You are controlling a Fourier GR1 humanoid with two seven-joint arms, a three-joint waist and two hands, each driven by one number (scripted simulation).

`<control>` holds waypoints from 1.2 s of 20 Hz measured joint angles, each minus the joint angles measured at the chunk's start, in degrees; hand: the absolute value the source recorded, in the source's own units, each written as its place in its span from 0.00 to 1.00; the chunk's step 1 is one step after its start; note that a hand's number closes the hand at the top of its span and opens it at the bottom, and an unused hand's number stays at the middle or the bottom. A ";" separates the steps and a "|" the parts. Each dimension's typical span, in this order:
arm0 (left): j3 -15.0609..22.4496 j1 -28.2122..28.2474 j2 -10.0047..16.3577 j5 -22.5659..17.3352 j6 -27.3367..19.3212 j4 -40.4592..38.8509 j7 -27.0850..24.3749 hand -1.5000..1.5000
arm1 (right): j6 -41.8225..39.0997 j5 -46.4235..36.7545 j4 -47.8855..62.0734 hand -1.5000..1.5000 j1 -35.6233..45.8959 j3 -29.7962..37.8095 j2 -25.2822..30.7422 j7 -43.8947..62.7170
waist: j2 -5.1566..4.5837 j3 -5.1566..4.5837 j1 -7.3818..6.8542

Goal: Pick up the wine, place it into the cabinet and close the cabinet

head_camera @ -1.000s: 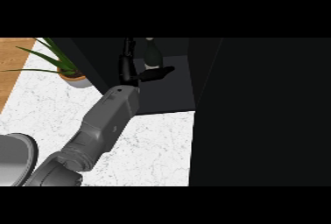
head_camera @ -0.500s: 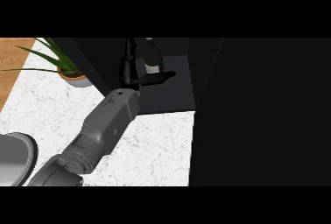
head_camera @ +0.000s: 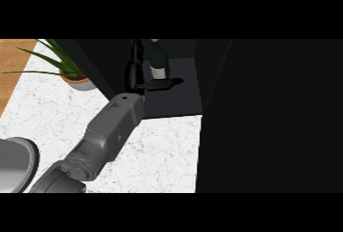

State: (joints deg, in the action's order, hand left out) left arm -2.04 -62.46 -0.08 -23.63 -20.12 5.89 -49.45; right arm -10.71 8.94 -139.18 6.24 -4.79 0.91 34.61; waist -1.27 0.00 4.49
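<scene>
The wine bottle (head_camera: 157, 59), dark with a pale label, stands upright inside the dark cabinet (head_camera: 178, 102). My left hand (head_camera: 136, 74) is inside the cabinet right beside the bottle, on its left. Its fingers point straight up along the bottle and its thumb (head_camera: 164, 84) sticks out to the right in front of the bottle's lower part. The fingers are not curled round the bottle, so the hand is open. My grey forearm (head_camera: 110, 129) runs from the lower left up into the cabinet. My right hand does not show.
The open cabinet door (head_camera: 275, 118) fills the right half as a black slab. A potted plant (head_camera: 70, 74) stands on the white marble counter (head_camera: 161, 149) left of the cabinet. A grey round object (head_camera: 13, 163) sits at the left edge.
My left hand has drawn back slightly toward me, its thumb lower than before. The bottle has stayed upright in the cabinet.
</scene>
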 measured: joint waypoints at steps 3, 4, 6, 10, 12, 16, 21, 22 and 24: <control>-0.01 0.30 0.01 -1.00 1.54 0.43 -0.34 0.00 | -0.06 0.01 -0.23 0.00 -0.95 -0.67 -0.19 -0.08 | 0.15 -0.02 0.13; 0.02 0.41 0.01 -1.47 2.04 0.60 -0.52 0.00 | 0.35 -0.02 -0.28 0.00 -0.35 -1.04 -0.19 0.83 | 0.20 -0.02 0.17; 0.15 0.40 -0.01 -2.49 3.00 0.75 -0.25 0.00 | 1.06 -0.24 -0.27 0.00 -0.11 -2.04 -0.49 1.00 | 0.22 -0.09 0.15; 1.51 0.89 -0.04 -4.40 4.79 1.57 -0.52 0.00 | 1.72 -0.41 -0.24 0.00 0.47 -2.01 -0.48 1.57 | 0.37 -0.12 0.09; 2.92 1.39 -0.03 -5.87 5.21 2.40 -0.25 0.00 | 2.27 -0.84 -0.12 0.00 0.98 -2.15 -0.42 1.83 | 0.51 -0.13 0.07; 5.87 2.72 -0.08 -8.30 5.48 4.83 0.46 0.00 | 1.92 -0.47 -0.47 0.00 0.36 -1.40 0.16 2.11 | 0.71 -0.16 -0.26; 11.66 8.28 0.08 -12.77 4.40 10.14 0.78 0.00 | 2.99 -1.38 -0.36 0.00 1.39 -2.06 -0.37 2.23 | 1.16 -0.05 -0.87; 13.32 9.83 0.09 -13.83 3.63 11.73 0.98 0.00 | 2.84 -1.06 -0.26 0.00 1.76 -0.80 0.07 2.28 | 1.21 -0.06 -1.08; 17.65 12.74 0.08 -16.52 1.22 16.42 2.08 0.00 | 2.97 -1.20 -0.24 0.00 1.57 -0.68 0.06 2.18 | 1.31 -0.04 -1.41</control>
State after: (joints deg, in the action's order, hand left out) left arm 15.61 -49.72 0.00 -40.16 -18.90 22.31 -47.38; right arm -7.74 7.74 -139.42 7.81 -5.47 0.97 36.80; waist 0.04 -0.04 3.09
